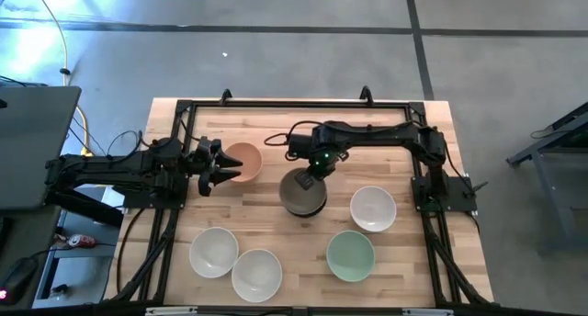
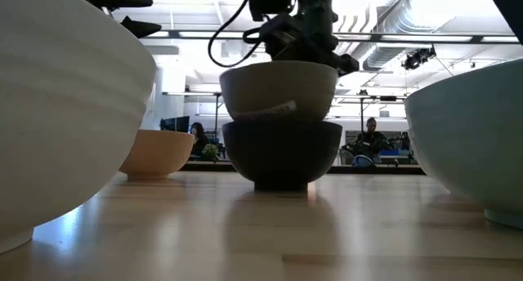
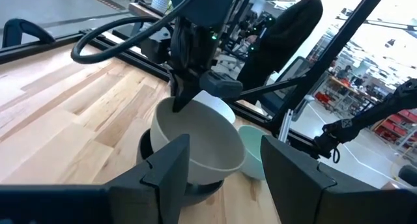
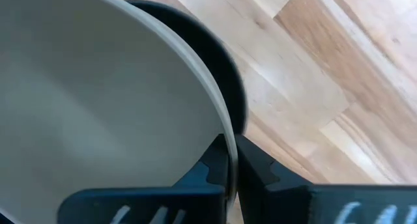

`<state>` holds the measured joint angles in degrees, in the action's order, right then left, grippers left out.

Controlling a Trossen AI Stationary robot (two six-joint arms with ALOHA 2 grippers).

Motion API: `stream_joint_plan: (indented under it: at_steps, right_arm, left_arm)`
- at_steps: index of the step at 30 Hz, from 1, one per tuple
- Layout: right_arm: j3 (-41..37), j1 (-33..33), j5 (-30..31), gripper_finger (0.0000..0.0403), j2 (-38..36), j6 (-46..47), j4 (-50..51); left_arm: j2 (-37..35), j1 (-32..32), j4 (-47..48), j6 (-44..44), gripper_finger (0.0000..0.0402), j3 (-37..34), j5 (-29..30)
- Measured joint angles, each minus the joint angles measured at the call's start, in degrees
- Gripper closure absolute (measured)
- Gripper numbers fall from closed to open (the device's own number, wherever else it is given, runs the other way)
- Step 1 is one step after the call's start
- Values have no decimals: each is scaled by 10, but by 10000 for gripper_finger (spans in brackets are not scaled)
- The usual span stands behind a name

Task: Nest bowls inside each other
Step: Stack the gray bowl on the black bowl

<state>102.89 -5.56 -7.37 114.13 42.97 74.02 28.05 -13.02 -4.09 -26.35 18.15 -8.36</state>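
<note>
The olive-grey bowl sits in the black bowl at the table's middle, its upper half above the black rim. My right gripper is shut on it from above. My left gripper hangs open next to the peach-orange bowl, which stands on the table; in the left wrist view its fingers frame the stacked pair. Three white bowls and the mint green bowl stand apart on the near half. My right gripper pinches the olive-grey bowl's rim on its far side, one finger inside the bowl and one outside. The fingers come from above, pointing down. The bowl's base rests inside the black bowl, slightly tilted.
A black frame runs along the table's far and side edges. Bare wood lies between the stacked pair and the near bowls. People and shelving show in the room beyond the table.
</note>
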Motion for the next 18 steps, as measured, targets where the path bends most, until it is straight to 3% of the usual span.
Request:
stream_joint_plan:
  at_steps: [18]
  right_arm:
    - [-48,5,6,403,0,4,-32]
  left_arm:
    - [0,0,0,0,222,0,0]
